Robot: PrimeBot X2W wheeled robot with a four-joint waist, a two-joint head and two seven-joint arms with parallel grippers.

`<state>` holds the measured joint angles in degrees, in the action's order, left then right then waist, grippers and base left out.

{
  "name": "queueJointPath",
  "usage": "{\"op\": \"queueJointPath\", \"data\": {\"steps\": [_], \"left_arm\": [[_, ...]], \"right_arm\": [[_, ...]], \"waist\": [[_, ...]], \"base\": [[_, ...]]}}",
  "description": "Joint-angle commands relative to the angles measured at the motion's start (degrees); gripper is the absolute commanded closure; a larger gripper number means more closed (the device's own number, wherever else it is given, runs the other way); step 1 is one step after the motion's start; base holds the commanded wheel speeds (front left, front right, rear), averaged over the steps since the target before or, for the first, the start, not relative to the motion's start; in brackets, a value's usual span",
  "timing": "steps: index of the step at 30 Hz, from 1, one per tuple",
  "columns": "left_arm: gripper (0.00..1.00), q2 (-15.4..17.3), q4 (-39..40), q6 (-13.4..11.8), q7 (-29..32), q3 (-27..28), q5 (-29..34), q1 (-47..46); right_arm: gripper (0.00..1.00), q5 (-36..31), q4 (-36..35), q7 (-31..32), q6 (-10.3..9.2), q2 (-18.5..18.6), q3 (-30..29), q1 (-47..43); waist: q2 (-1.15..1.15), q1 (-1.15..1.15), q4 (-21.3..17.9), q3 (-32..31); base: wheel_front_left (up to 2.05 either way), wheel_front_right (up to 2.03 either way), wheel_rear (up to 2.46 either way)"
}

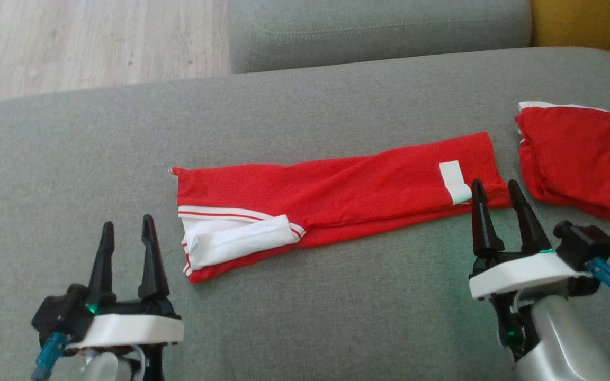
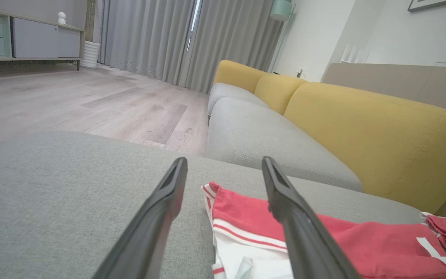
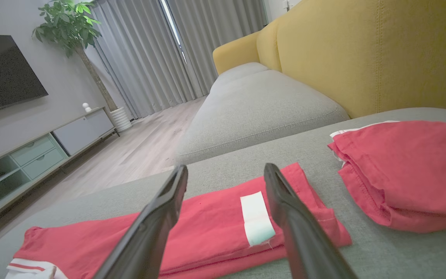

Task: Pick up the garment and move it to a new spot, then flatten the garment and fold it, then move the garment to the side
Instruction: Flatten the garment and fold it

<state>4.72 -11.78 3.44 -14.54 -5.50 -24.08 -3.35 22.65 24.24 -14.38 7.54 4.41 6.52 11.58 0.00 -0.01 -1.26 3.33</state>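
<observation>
Head view: left jaws, right jaws spread wide, empty, near garment (image 1: 337,196).

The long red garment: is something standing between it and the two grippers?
Nothing visible does. Bare grey cushion lies between the open left gripper and the white-trimmed end of the long red garment; the open right gripper is at its other end. A second red garment lies apart.

The left tool (image 1: 127,222) and right tool (image 1: 495,183) each have two tapered black fingers (image 1: 151,259) on a white plate (image 1: 135,329). Each also has a green light (image 1: 92,308), a blue cable plug (image 1: 48,354) and a silver forearm (image 1: 564,338).
</observation>
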Motion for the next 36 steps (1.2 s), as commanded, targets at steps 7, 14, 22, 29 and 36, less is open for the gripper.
{"op": "queueJointPath", "data": {"steps": [7, 14, 22, 29, 36], "left_arm": [[0.0, -1.3, 0.4, 2.5, -0.5, 3.1, 3.4, -4.4], [0.0, -1.7, -0.7, 3.5, -0.5, 1.6, 4.2, -6.6], [0.0, -1.8, -1.4, 3.9, -0.5, 0.3, 3.8, -9.5], [0.0, -1.8, -1.9, 4.0, -0.5, 0.0, 3.8, -10.1], [0.0, -1.8, -2.1, 4.0, -0.5, 0.2, 3.9, -9.7]], "right_arm": [[0.0, -4.0, 2.2, 0.9, -0.05, 0.1, -3.8, 6.2], [0.0, -7.4, 11.5, 4.4, -0.05, -0.5, -15.6, 12.3], [0.0, -11.5, 21.4, 6.5, -0.05, -0.9, -22.1, 17.0], [0.0, -13.0, 27.7, 6.2, -0.05, -1.3, -23.5, 18.8], [1.0, -12.0, 29.5, 3.4, -0.05, -1.4, -21.1, 20.4]], "waist": [[0.0, 0.01, 1.9, 3.1], [0.0, 0.01, 4.3, 7.4], [0.0, 0.01, 6.4, 10.7], [0.0, 0.01, 6.4, 10.7], [0.0, 0.01, 5.1, 9.1]], "base": [[0.0, 0.0, 0.0], [0.0, 0.0, 0.0], [0.0, 0.0, 0.0], [0.0, 0.0, 0.0], [0.0, 0.0, 0.0]]}}
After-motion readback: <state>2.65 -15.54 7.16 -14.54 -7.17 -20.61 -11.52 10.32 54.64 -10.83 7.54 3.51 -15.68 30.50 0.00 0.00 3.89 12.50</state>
